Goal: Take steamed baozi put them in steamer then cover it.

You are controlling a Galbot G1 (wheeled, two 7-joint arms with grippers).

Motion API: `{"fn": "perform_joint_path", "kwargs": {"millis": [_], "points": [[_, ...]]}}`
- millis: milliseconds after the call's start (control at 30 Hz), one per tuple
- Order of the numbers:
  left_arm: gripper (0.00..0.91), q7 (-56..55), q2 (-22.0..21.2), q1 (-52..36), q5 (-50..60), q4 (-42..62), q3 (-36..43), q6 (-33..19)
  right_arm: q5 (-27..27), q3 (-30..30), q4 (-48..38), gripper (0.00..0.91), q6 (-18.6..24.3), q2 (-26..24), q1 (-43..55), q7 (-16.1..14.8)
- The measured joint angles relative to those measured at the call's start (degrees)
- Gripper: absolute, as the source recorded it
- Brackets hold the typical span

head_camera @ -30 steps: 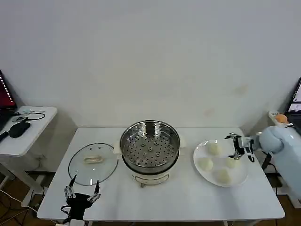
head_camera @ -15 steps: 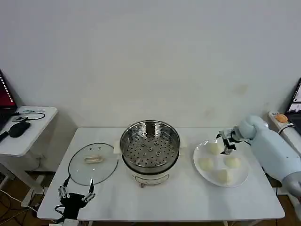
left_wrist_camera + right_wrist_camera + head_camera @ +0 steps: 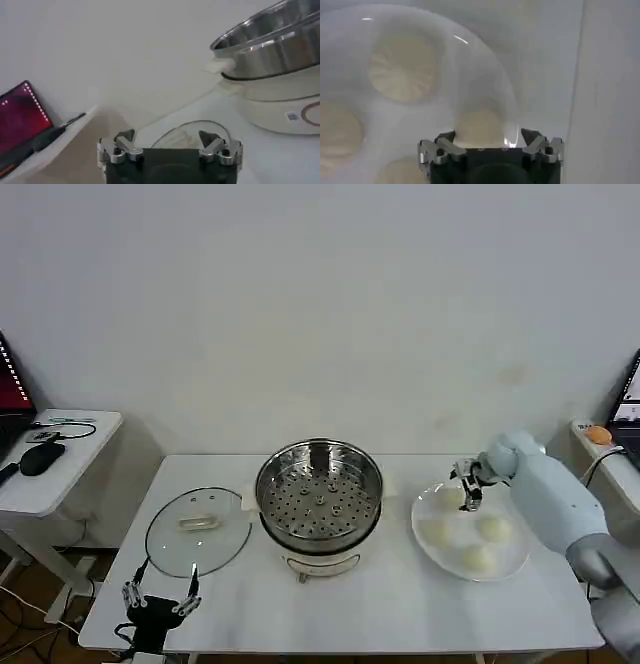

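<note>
Right gripper [image 3: 468, 485] open over the far bun [image 3: 479, 127] on the plate [image 3: 512, 558]; off-centre closing could squash or roll it.

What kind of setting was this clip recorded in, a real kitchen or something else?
Probably a lab or office room set up as a test bench, not a kitchen: a plain white folding table against a bare wall, a side desk holding a laptop and mouse, and the steamer as the lone cooking appliance.

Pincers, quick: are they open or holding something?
Left pincer: open, holding nothing, near the cover.
Right pincer: open, empty, over a baozi on the plate.
</note>
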Motion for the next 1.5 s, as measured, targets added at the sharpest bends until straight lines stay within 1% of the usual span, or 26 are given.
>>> {"fn": "perform_joint_path", "kwargs": {"millis": [167, 233, 433, 733, 833, 933, 1033, 1233, 1367, 1500], "points": [[0.907, 0.0, -0.12, -0.07, -0.04, 0.08, -0.12, -0.03, -0.42, -0.49, -1.01, 0.796, -0.29, 0.7, 0.06, -0.15], [0.907, 0.02, -0.14, -0.06, -0.03, 0.1, -0.09, -0.03, -0.5, -0.63, -1.19, 0.725, -0.37, 0.85, 0.12, -0.33], [0.907, 0.03, -0.13, -0.12, -0.05, 0.09, -0.17, -0.03, -0.51, -1.08, -1.31, 0.615, -0.59, 0.77, 0.45, -0.94], [0.907, 0.03, -0.01, -0.09, -0.17, -0.11, -0.29, 0.07, 0.85, -2.4, 0.23, 0.615, -0.57, -0.65, 1.37, -2.05], [0.907, 0.05, 0.08, -0.03, -0.19, -0.13, -0.34, 0.12, 2.07, -3.52, 1.92, 0.625, -0.46, -1.9, 2.06, -2.54], [0.907, 0.06, 0.14, -0.02, -0.22, -0.14, -0.41, 0.15, 3.85, -5.11, 4.3, 0.615, -0.49, -3.65, 3.26, -2.63], [0.907, 0.11, 0.33, -0.02, -0.22, -0.22, -0.39, 0.26, 6.74, -7.1, 7.26, 0.615, -0.86, -5.54, 4.9, -2.49], [0.907, -0.05, 0.23, -0.36, -0.09, -0.25, -0.11, 0.35, 14.41, -12.58, 14.44, 0.615, -1.28, -9.16, 10.04, -1.6], [0.907, -0.05, 0.03, -0.37, 0.15, -0.7, 0.21, 0.35, 19.5, -17.33, 19.04, 0.625, -1.22, -10.18, 14.43, -0.75], [0.907, -0.05, -0.06, -0.34, 0.58, -0.83, 0.33, 0.34, 23.23, -22.29, 22.97, 0.615, -0.73, -10.13, 19.16, 0.36]]}}
